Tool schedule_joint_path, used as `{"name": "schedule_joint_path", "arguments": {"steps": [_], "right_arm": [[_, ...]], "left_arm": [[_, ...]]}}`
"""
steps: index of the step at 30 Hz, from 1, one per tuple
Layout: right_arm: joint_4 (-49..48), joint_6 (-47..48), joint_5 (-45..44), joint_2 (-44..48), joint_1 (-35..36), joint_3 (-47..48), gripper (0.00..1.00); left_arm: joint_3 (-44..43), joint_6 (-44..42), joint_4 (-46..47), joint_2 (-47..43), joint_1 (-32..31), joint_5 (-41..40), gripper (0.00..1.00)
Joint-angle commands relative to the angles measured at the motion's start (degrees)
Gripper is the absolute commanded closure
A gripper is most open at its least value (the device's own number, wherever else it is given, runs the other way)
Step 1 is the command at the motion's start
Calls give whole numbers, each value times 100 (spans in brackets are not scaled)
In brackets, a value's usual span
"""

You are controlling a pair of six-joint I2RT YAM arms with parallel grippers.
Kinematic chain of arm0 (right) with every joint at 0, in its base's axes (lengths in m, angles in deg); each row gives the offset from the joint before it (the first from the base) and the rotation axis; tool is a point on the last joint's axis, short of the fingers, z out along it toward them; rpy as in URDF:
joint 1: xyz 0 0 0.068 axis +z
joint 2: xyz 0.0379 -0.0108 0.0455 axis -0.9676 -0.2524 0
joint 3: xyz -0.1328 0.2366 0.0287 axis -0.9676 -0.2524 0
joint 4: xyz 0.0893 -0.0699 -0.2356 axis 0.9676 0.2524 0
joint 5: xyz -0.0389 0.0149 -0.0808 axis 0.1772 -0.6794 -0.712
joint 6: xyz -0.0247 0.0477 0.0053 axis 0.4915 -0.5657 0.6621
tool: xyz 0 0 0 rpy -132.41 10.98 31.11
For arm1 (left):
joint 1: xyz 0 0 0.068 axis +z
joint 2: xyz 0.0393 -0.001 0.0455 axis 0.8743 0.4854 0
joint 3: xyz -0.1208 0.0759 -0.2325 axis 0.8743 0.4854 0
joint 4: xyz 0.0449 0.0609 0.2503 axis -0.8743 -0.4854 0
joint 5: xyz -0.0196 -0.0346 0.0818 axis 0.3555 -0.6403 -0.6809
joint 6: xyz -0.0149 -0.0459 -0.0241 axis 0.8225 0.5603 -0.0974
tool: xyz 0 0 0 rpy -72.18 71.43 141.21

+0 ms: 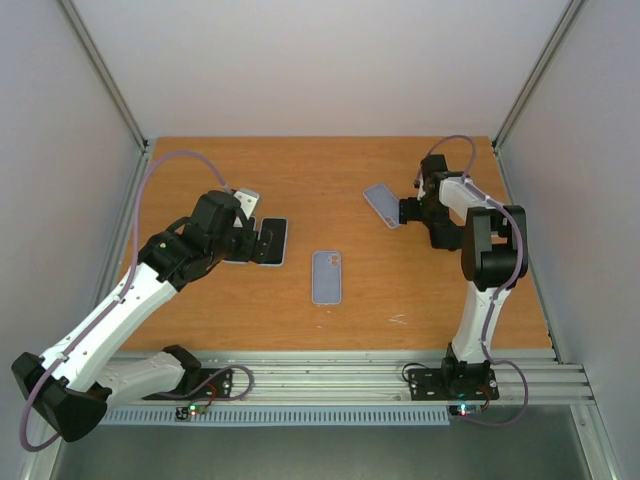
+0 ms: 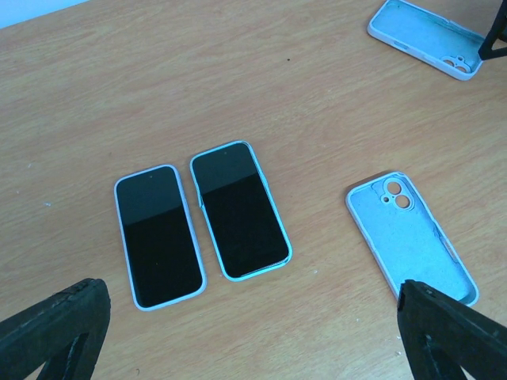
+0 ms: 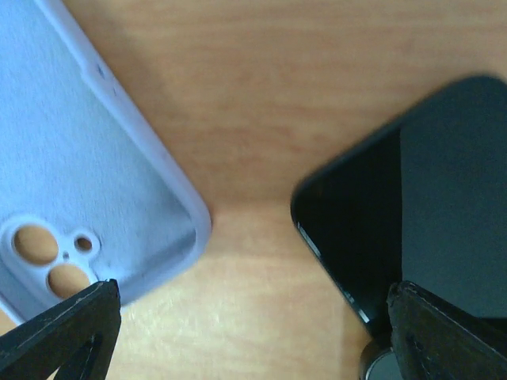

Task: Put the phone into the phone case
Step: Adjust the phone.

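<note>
A bare black phone (image 3: 420,206) lies on the wooden table with an empty lavender phone case (image 3: 71,150) to its left, inside up and camera holes showing. They lie apart, with a strip of table between them. My right gripper (image 3: 249,294) hovers low over that strip, open and holding nothing. From above, the same case (image 1: 381,205) lies just left of the right gripper (image 1: 408,212), and the arm hides the phone. My left gripper (image 2: 249,299) is open above the table, near two other phones.
Two phones in pale blue cases (image 2: 157,235) (image 2: 239,210) lie side by side, screens up, by the left gripper (image 1: 250,243). A second empty case (image 1: 326,276) lies mid-table, also seen at the left wrist view's right (image 2: 412,237). Grey walls enclose the table (image 1: 330,165).
</note>
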State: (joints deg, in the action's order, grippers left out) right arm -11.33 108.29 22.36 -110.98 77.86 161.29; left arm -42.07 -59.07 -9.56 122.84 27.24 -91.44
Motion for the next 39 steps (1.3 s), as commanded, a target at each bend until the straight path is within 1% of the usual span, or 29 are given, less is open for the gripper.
{"name": "schedule_joint_path", "arguments": {"steps": [1,6,10,12,14,17,19,24,29,39], "right_arm": [[172,-371,152,306,7,-517,8],[90,-653,103,728,7,-1062,8],[-157,-882,-82,1307,2,-1475,6],[-200,-1005,-264,1557,-21,-1520,4],[-180,-1169,-689,1736,-83,-1476,3],[-196,-1270,-1042,1909,-160,-1453,2],[-155,-1281,-1114,1876,-425,-1406,1],[-2,-1344,-1300,1615,-826,-1292,1],[-30,-1365,-1072,1373,-1121,-1229,1],[-138,-1431,-413,913,-1423,-1209,2]], "left_arm": [[35,-18,199,-109,45,120,1],[40,-9,195,-107,41,157,1],[35,-5,205,-110,40,170,1],[35,-5,201,-112,40,170,1],[36,-5,203,-116,40,170,1],[35,-6,201,-125,41,133,1],[35,-5,196,-133,41,118,1],[36,-5,197,-143,43,114,1],[44,-5,195,-146,41,91,1],[44,-20,195,-107,47,64,1]]}}
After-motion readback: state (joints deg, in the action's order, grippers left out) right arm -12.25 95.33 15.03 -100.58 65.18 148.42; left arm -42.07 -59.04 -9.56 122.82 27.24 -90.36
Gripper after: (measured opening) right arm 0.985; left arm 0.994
